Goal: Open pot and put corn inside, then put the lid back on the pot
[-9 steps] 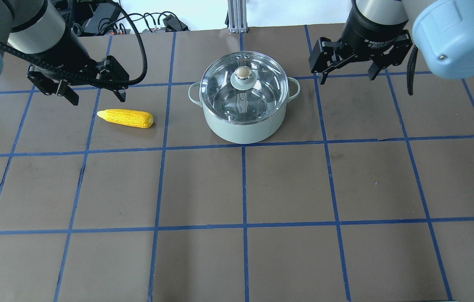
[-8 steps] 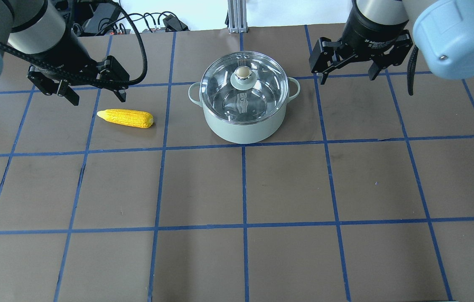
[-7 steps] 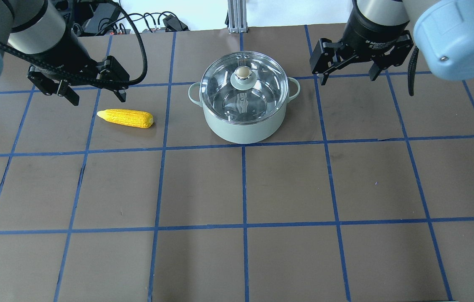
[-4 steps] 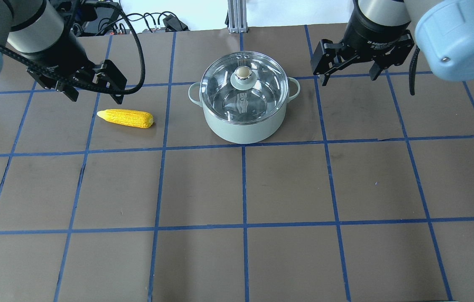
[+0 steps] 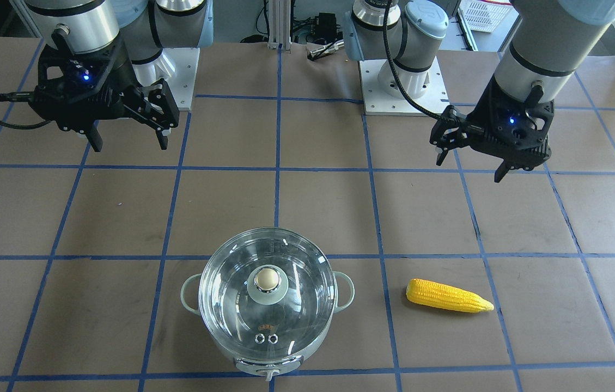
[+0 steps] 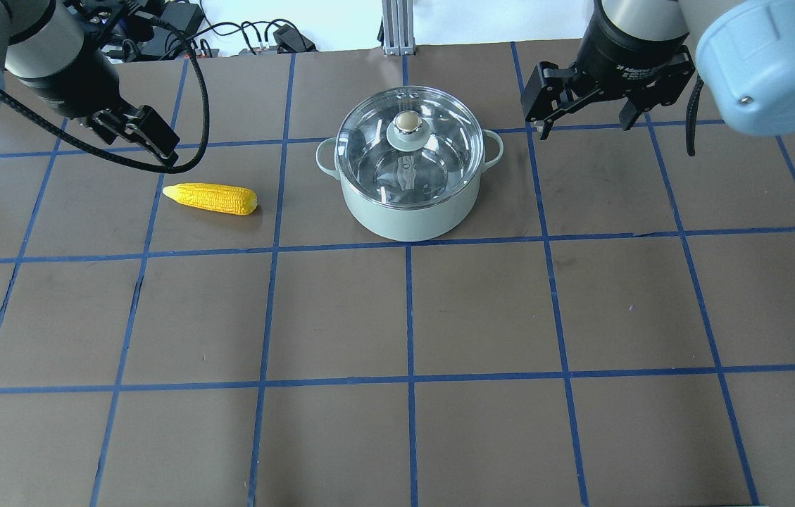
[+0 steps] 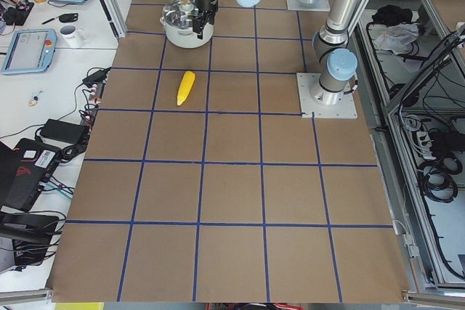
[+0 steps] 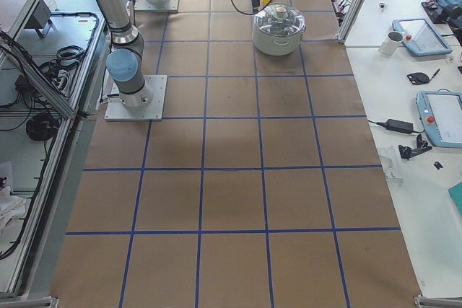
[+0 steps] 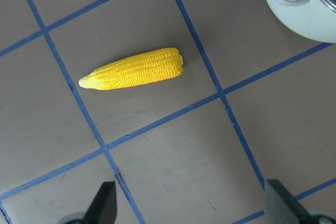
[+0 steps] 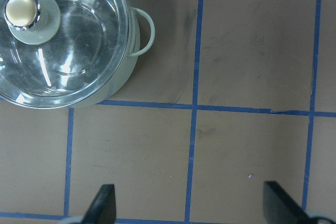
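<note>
Your left gripper [image 5: 468, 170] has swung forward and turned since half a second ago, drawing nearer to the corn [image 6: 210, 198]; the right gripper [image 6: 586, 132] has barely shifted. You have a table [image 6: 481, 310] of matte brown sheet, gridded with blue tape. On it sits the round pot [image 6: 408, 215], smooth pale grey-green outside with two loop handles, its clear glass lid [image 6: 376, 151] seated on the rim. Both grippers hang above the table with black fingers spread wide, holding and touching nothing. White print on the right gripper's collar is too blurred to read. The corn lies flat on the robot's left of the pot, well apart from it, yellow, tapered, rowed with kernels. A cream-gold ball knob [image 6: 406, 122] crowns the lid.
</note>
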Robot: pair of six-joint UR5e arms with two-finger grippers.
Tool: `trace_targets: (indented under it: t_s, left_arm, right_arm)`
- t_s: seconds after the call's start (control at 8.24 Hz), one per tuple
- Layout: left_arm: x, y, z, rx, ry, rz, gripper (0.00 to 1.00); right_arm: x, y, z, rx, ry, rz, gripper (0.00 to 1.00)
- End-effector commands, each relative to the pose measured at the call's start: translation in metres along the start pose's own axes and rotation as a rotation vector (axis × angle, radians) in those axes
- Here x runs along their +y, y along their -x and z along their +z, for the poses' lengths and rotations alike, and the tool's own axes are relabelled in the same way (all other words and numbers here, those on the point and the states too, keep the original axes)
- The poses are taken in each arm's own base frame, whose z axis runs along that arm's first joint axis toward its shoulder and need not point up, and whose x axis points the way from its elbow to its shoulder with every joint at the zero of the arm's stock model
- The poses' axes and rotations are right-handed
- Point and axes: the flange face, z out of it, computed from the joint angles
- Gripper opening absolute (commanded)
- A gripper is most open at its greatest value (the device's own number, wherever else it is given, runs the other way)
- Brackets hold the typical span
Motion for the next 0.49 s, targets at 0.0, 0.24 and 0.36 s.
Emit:
trace_targets:
  t_s: [0.0,0.24,0.36]
  left_arm:
    - [-0.019,0.040,0.043,-0.021,-0.021,0.267,1.00]
    - [-0.030,0.068,0.090,0.034,0.019,0.476,1.00]
    - [-0.031,0.092,0.116,0.032,-0.001,0.487,1.00]
  right_arm:
    - [-0.001,0.000,0.002,-0.003,0.001,0.001,1.00]
    - [-0.001,0.000,0.002,-0.002,0.001,0.001,1.00]
    - [-0.002,0.000,0.001,-0.002,-0.002,0.001,1.00]
